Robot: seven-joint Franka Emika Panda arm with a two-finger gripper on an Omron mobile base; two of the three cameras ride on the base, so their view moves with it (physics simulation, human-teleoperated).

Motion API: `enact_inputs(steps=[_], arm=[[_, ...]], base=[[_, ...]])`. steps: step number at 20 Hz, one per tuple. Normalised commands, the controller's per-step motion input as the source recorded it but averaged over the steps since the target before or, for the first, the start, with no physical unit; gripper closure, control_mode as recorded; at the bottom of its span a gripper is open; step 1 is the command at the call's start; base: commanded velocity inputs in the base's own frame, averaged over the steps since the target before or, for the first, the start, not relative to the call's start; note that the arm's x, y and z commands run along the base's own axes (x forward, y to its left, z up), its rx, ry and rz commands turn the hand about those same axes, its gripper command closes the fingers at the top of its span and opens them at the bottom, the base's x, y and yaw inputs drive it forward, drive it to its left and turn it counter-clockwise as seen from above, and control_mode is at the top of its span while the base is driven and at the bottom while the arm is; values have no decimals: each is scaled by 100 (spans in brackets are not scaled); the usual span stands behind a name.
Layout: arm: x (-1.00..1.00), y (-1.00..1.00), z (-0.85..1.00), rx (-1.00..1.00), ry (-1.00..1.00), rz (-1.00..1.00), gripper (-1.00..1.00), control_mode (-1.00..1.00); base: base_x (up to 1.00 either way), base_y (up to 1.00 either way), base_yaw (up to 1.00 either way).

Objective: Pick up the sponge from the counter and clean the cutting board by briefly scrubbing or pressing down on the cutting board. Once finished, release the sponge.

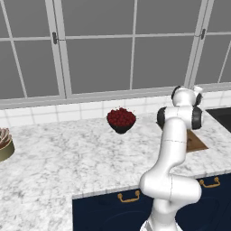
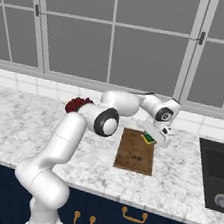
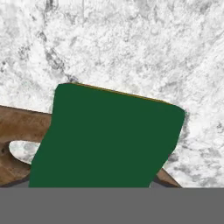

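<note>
The gripper (image 2: pixel 153 138) grips the sponge (image 3: pixel 107 138) at the cutting board's (image 2: pixel 134 155) far corner, so pressing down here could land it half on the marble counter (image 2: pixel 175 178).

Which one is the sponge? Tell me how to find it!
Look at the white marble counter under the big windows and find the brown wooden cutting board lying on it. At the board's far end, by the robot's gripper, sits the sponge: a tiny block, dark green over yellow, much smaller than the board.
</note>
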Motion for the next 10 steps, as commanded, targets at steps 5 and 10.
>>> enact_inputs(steps=[5,10], arm=[[-100,-13,-86,-5,0,9,100,-100],[-100,5,-22,-1,-7,2,100,-100]], base=[[0,0,0],[0,0,0]])
